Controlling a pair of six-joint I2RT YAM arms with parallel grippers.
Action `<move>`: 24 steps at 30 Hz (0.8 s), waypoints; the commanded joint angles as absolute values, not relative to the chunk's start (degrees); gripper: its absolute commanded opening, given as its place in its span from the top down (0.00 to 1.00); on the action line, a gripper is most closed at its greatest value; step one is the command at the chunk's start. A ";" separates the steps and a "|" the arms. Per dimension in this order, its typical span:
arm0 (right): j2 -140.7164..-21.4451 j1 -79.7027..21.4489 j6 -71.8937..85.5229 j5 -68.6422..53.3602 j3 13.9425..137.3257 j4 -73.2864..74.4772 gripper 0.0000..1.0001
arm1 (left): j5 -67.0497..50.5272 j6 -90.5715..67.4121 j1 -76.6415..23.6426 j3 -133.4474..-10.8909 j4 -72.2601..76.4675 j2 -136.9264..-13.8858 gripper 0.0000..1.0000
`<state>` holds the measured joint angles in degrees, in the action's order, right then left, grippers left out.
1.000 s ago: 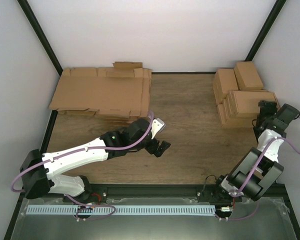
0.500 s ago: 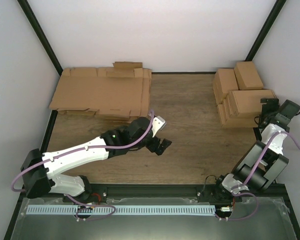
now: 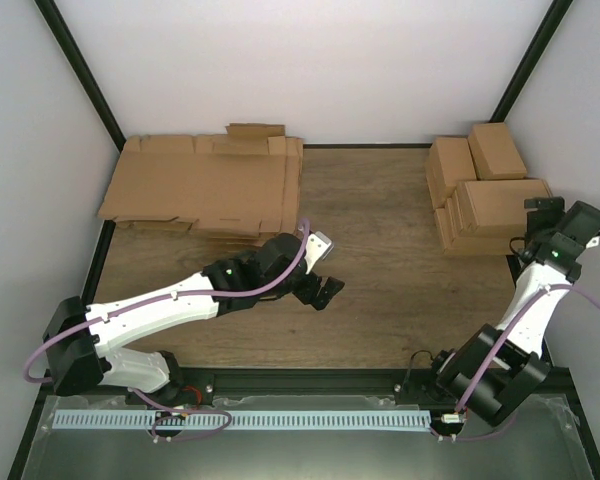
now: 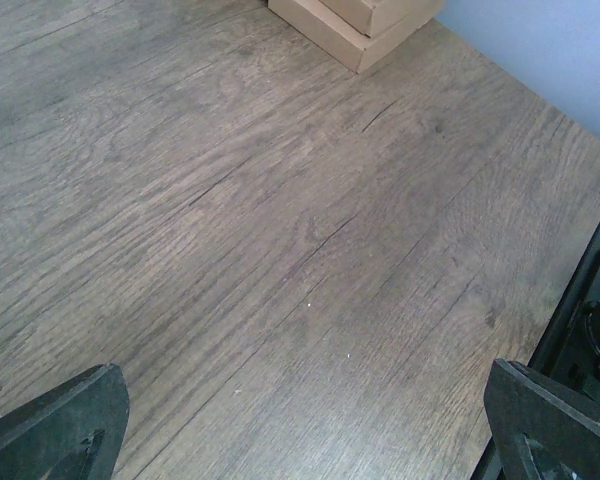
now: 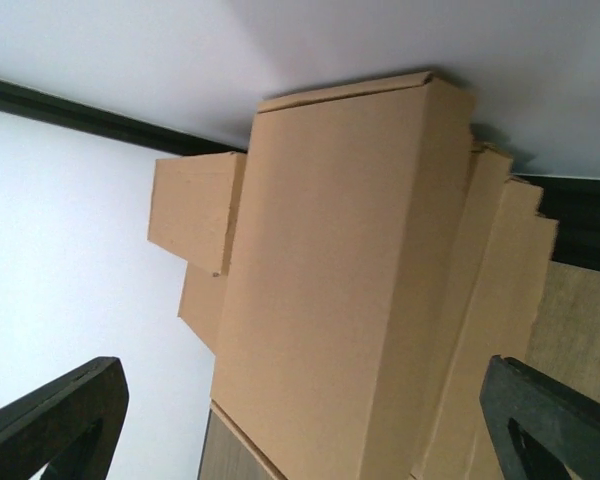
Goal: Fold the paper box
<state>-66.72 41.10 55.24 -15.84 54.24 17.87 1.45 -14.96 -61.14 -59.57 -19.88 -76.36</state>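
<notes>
- Paper box (image 3: 500, 205): plain brown cardboard, fully folded into a long, shallow, closed rectangular box. Its top is flat and unmarked.
- Position of the paper box: it lies on the stacked boxes (image 3: 473, 160) at the far right of the surface (image 3: 390, 250), on the near side of that group and close to the right wall.
- Right wrist view: the paper box (image 5: 350, 290) fills the middle of the frame, its lid edge closed along the top. Further brown boxes (image 5: 195, 215) show behind and beside it against the white wall.
- Containers: every box in the right-hand group is closed, so what they hold cannot be told.
- Flat sheets (image 3: 205, 190): a pile of unfolded die-cut brown cardboard lies at the far left of the surface, with flaps showing along its edges. It is well apart from the boxes.
- Right gripper (image 3: 542, 207): it hangs just beside the near right end of the paper box. In its own view the right gripper (image 5: 300, 400) has its fingers spread wide with nothing clamped between them.
- Left gripper (image 3: 325, 292): it is over the bare middle of the surface, near the flat sheets but not touching them. In its own view the left gripper (image 4: 300, 400) has wide jaws and holds nothing, with only wood grain beneath.
</notes>
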 commanded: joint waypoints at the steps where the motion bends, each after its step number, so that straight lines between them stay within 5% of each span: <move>1: -65.24 41.05 55.73 -9.43 56.76 27.31 0.01 | 1.09 -15.18 -60.95 -60.49 -19.60 -76.43 0.00; 4: -63.83 41.11 58.57 -5.77 56.33 32.17 0.19 | 0.88 -15.38 -60.91 -60.31 -19.55 -76.20 0.00; 7: -61.89 41.09 61.07 -3.79 54.06 31.72 0.84 | 0.71 -15.50 -60.91 -60.21 -19.43 -75.99 0.00; 8: -61.76 41.05 61.92 -3.69 53.37 31.37 0.97 | 0.64 -15.55 -60.91 -60.13 -19.43 -75.88 0.00; 24: -77.78 39.16 68.53 -7.27 58.43 29.00 0.99 | 0.92 -16.07 -60.91 -59.85 -19.86 -76.07 0.00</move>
